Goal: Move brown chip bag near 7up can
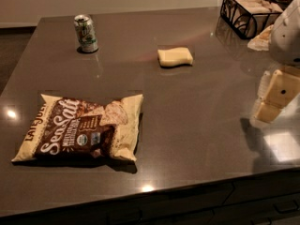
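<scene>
The brown chip bag [79, 131] lies flat on the dark counter at the front left, its "Sea Salt" panel facing up. The 7up can [86, 33] stands upright at the back left, well behind the bag and apart from it. My gripper [274, 100] hangs over the right side of the counter, far to the right of both the bag and the can, with nothing visibly in it. The white arm housing [287, 32] sits above it at the right edge.
A small pale yellow sponge-like block [175, 56] lies mid-counter toward the back. A black wire basket [248, 13] with packets stands at the back right. The counter's front edge [150, 193] runs along the bottom, its left edge by the bag.
</scene>
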